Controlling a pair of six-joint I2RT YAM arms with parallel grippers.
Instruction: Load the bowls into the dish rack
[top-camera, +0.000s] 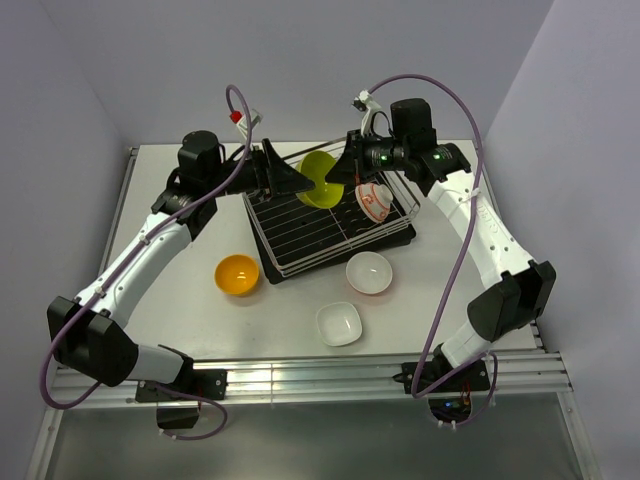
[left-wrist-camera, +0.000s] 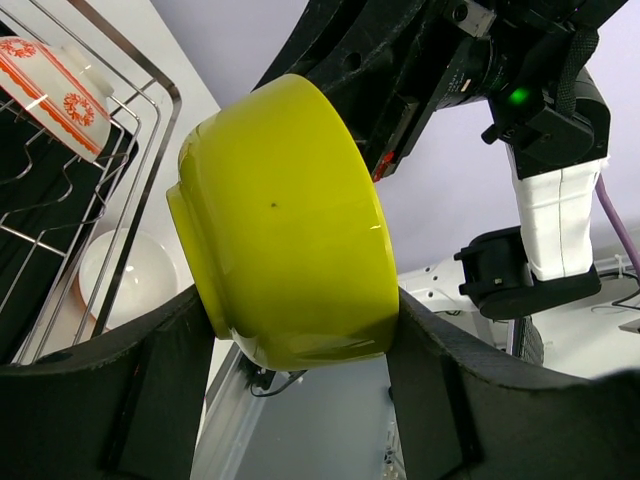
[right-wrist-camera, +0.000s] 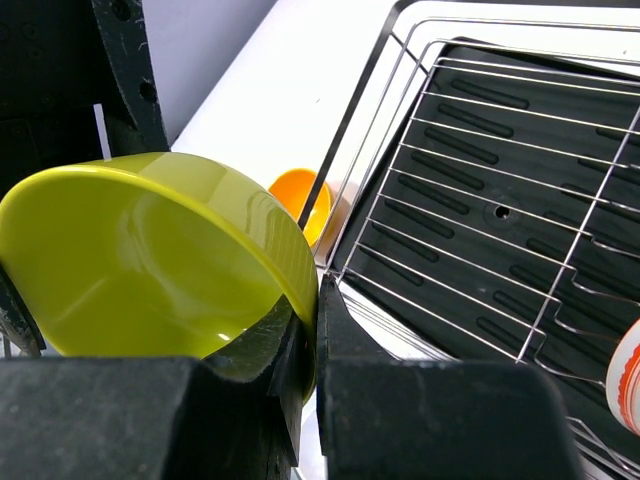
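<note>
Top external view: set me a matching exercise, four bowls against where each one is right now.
Bowls:
1. lime green bowl
2. red-and-white patterned bowl
3. orange bowl
4. round white bowl

Places:
A. on the table, left of the dish rack
B. tilted inside the dish rack
C. above the rack, held by the left claw and right claw
D. on the table, just off the rack's near edge

Pairs: 1-C, 2-B, 3-A, 4-D.
</note>
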